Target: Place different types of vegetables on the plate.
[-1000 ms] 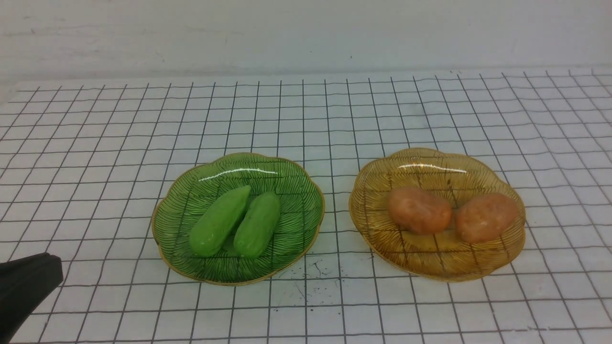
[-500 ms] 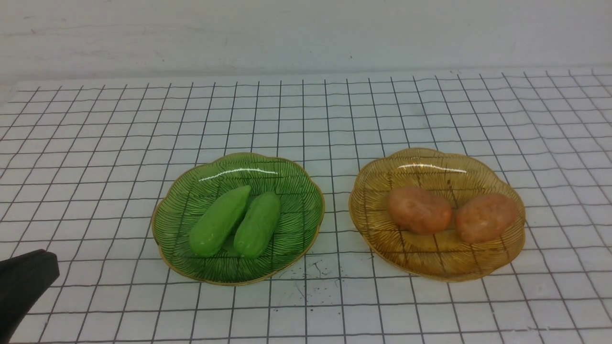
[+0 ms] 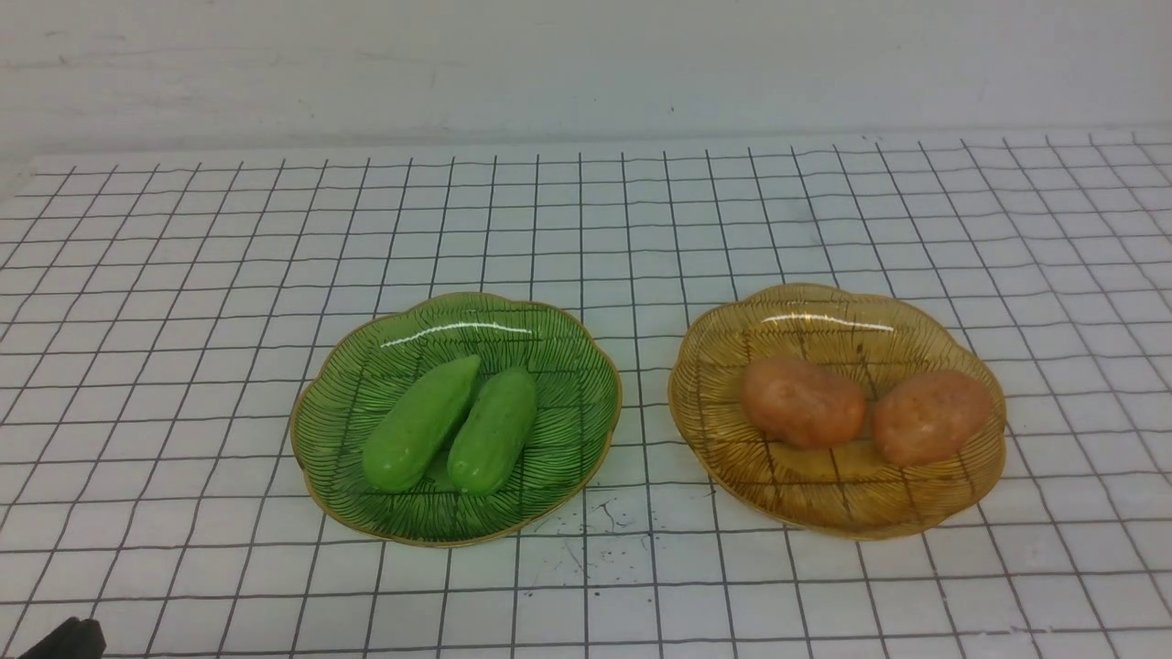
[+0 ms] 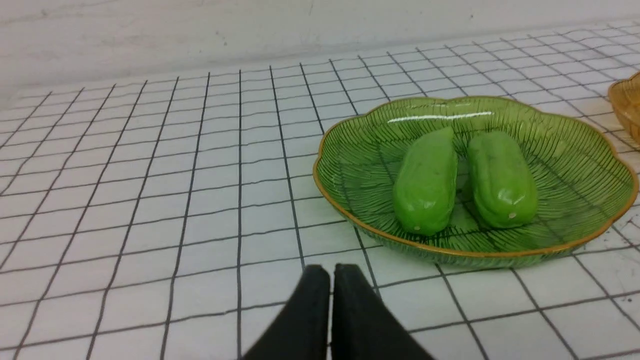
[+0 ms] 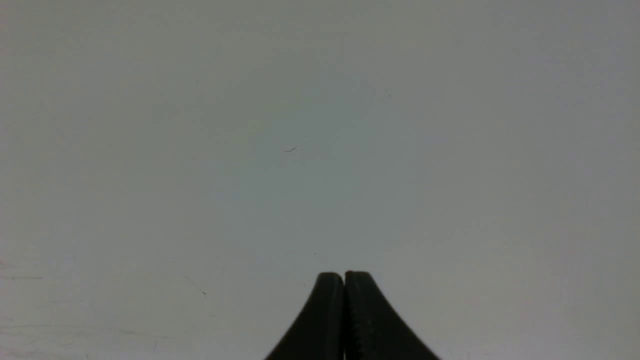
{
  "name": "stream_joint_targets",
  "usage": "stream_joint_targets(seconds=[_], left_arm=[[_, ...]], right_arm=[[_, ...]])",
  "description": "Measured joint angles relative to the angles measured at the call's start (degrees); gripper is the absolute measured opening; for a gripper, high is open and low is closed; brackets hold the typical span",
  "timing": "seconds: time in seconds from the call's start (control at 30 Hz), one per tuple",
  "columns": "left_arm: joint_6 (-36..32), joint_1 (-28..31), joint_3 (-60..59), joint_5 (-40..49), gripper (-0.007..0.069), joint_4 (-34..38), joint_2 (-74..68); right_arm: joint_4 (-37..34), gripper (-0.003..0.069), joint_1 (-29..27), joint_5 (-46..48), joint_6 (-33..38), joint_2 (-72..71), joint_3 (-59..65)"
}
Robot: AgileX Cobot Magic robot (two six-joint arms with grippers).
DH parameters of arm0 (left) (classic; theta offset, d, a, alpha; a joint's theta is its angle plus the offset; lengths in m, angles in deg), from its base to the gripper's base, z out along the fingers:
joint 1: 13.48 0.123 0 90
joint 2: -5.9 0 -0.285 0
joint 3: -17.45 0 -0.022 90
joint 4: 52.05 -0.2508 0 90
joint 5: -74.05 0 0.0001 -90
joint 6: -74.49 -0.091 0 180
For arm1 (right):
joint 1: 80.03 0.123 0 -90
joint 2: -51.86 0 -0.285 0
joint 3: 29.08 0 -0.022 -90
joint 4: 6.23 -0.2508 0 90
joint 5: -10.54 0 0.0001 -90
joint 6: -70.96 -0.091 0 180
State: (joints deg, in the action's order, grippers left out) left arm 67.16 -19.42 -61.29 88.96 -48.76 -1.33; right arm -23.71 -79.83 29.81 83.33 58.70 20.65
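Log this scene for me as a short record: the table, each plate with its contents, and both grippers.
table: white with black grid lines
green plate: pointed cucumber and blunt cucumber, side by side
amber plate: left potato and right potato, side by side
left gripper: shut, empty, on the near side of the green plate, not touching it
right gripper: shut, empty, facing a plain grey surface

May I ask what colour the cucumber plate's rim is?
Gold, on the green plate; clearest in left wrist view.
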Motion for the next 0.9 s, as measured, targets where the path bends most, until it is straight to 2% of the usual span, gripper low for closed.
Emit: stream_joint_targets(seconds=[0.2,0.9], left_arm=[[-0.06,0.0,-0.07,6.44,-0.0008,-1.77,0.06],[2.85,2.37,-0.07,6.65,-0.0008,-1.94,0.06]], right_arm=[[0.0,-0.0015,0.0,0.0,0.0,0.0,0.0],[0.0,-0.0015,0.0,0.0,0.0,0.0,0.0]])
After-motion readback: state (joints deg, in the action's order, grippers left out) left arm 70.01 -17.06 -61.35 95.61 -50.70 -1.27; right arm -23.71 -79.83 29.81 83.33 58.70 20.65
